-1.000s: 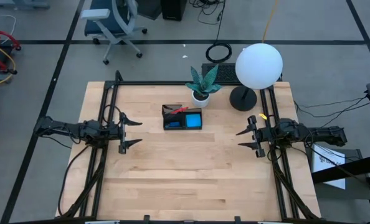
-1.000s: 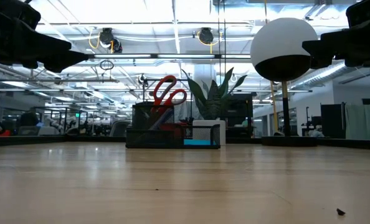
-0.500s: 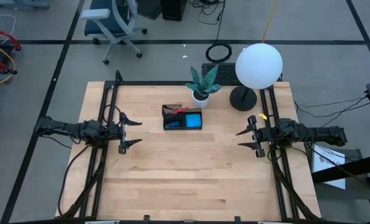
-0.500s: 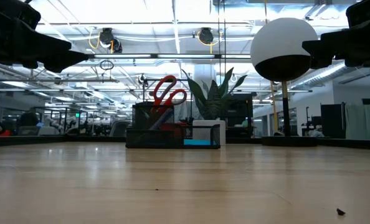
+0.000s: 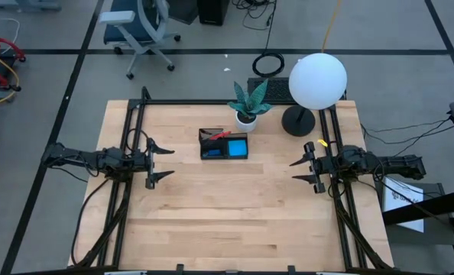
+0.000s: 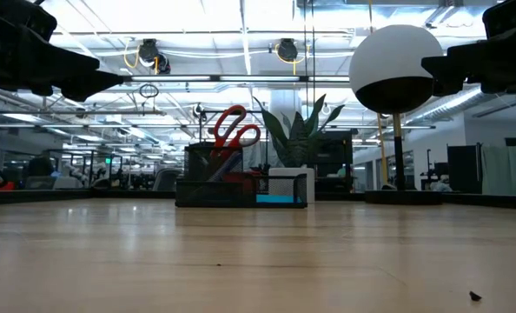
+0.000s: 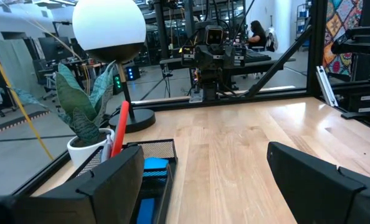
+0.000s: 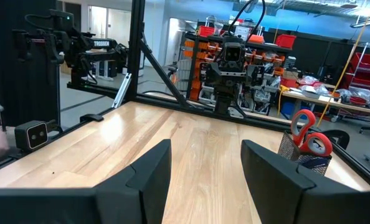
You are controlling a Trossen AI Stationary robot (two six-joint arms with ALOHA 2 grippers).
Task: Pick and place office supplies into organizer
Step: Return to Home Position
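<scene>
Organizer (image 5: pixel 223 156): black mesh tray, far centre of the table; probably light, apt to slide if nudged.
Scissors (image 6: pixel 234 129): upright in the taller section; rigid, best taken by the red handles.
Blue pad (image 5: pixel 238 147): flat in the right compartment.
Left gripper (image 5: pixel 171 162): fingers spread, empty, well left of the organizer.
Right gripper (image 5: pixel 293 171): fingers spread, empty, well right.
Obstacles: potted plant (image 5: pixel 247 107) just beyond the organizer; globe lamp (image 5: pixel 317 80) far right.

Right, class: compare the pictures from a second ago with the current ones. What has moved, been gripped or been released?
Nothing visibly changed. The left gripper and right gripper hang open at their own sides of the table, holding nothing, just as before. The black organizer sits in place with the red-handled scissors upright in it and the blue pad beside them, all unmoved.
</scene>
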